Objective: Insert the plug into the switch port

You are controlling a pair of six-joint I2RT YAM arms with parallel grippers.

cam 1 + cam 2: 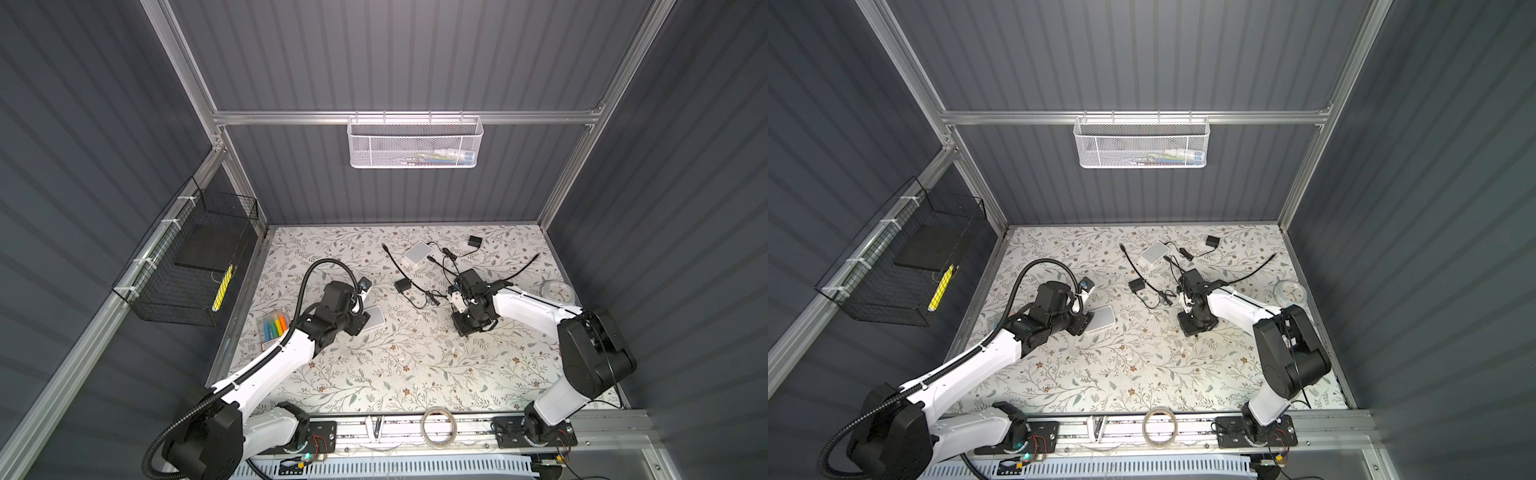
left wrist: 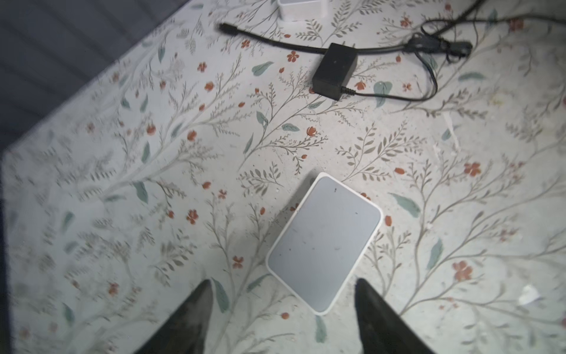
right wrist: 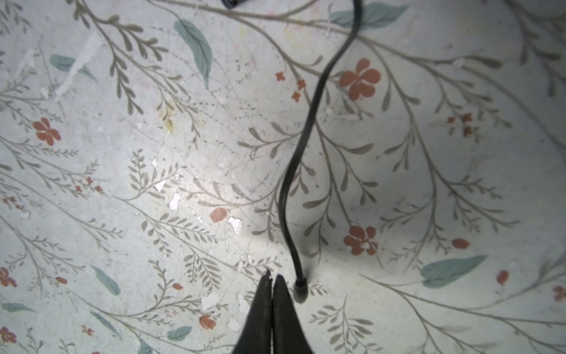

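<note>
The switch point(image 2: 324, 242), a flat white box with a grey top, lies on the floral table; no port on it shows. My left gripper point(image 2: 284, 280) is open just above it, its near corner between the two dark fingers. In both top views the switch point(image 1: 377, 318) point(image 1: 1104, 319) lies beside the left gripper point(image 1: 360, 323). The plug point(image 3: 299, 293), a small black barrel on a thin black cable point(image 3: 306, 138), lies on the table right beside my right gripper point(image 3: 274, 275). That gripper is shut with nothing between its fingers. It points down at the table point(image 1: 464, 330).
A black adapter point(image 1: 402, 286) point(image 2: 335, 70) with tangled cables lies mid-table. Behind it are a second white box point(image 1: 417, 251) and another black adapter point(image 1: 474, 240). A white clock point(image 1: 557, 293) sits far right, markers point(image 1: 274, 326) far left, a tape roll point(image 1: 437, 428) on the front rail.
</note>
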